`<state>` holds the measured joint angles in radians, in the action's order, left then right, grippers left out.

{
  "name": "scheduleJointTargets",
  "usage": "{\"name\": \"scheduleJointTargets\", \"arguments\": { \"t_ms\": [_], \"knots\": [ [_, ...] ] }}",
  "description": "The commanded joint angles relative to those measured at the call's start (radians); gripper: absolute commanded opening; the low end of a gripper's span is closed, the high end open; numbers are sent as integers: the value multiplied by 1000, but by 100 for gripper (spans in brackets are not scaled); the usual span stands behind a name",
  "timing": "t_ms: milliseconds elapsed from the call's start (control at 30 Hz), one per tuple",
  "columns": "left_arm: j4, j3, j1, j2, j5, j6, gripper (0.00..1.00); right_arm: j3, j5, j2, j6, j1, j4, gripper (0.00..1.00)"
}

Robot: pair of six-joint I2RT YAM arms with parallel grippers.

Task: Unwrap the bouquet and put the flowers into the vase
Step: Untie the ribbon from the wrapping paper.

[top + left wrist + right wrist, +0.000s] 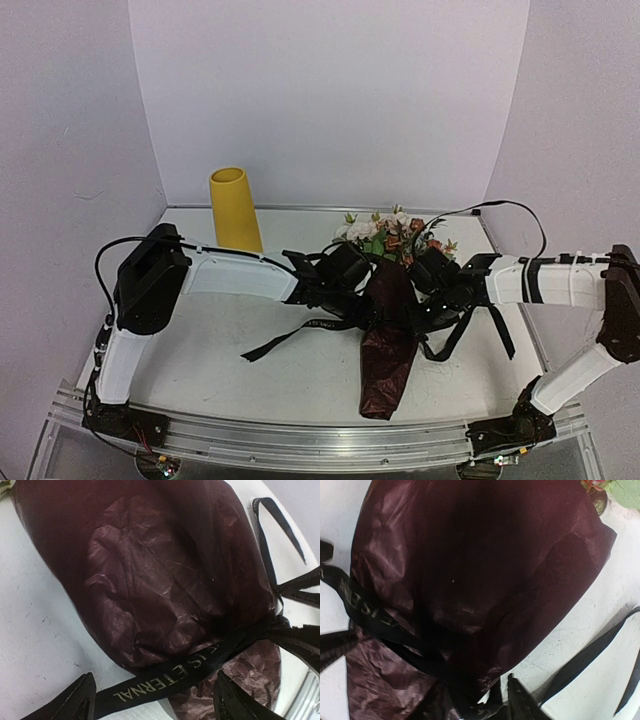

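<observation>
While the bouquet (390, 320) lies flat on the white table (200, 340), my two arms meet over its middle, one from each side. My left gripper (155, 698) stands wide apart just above the bouquet's tied waist. The black ribbon (170, 677), lettered in gold, runs between the two fingertips, and neither pad touches it. Of my right gripper (425, 300) I see both fingertips beside the bouquet's dark red wrapping paper (470, 570), and its jaws stand partly open. Loose ribbon ends trail out on both sides of the bouquet. The flowers (395, 238) show at the bouquet's far end, inside the paper. The yellow vase (235, 210) stands upright, well apart from the bouquet, off to its far left.
</observation>
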<state>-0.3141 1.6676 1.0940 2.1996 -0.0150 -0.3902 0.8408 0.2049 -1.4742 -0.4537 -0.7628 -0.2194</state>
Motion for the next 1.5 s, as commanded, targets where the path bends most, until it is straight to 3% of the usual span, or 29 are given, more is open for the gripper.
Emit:
{"name": "scheduleJointTargets", "arguments": {
  "t_ms": [0, 333, 533, 667, 967, 1167, 1300, 1467],
  "knots": [
    [-7, 85, 48, 29, 98, 124, 86, -11, 19, -14, -27, -4, -49, 48],
    [-29, 170, 84, 108, 254, 232, 96, -20, -50, -14, -47, -4, -32, 51],
    [-73, 235, 83, 169, 344, 271, 95, -29, -96, -10, -30, -4, 1, 69],
    [-104, 278, 83, 202, 424, 262, 90, -24, -76, -42, -30, -4, 0, 71],
    [-105, 284, 83, 165, 523, 170, 73, -15, 86, -27, -109, -4, -33, 51],
    [-103, 234, 80, 113, 586, 114, 58, -38, 163, 72, -141, -3, -36, 23],
    [-103, 200, 71, 87, 596, 80, 47, -42, 161, 90, -134, -3, -37, 26],
    [-101, 134, 33, 26, 540, -18, 46, -53, 132, 82, -140, -3, -41, 27]
  ]
}}
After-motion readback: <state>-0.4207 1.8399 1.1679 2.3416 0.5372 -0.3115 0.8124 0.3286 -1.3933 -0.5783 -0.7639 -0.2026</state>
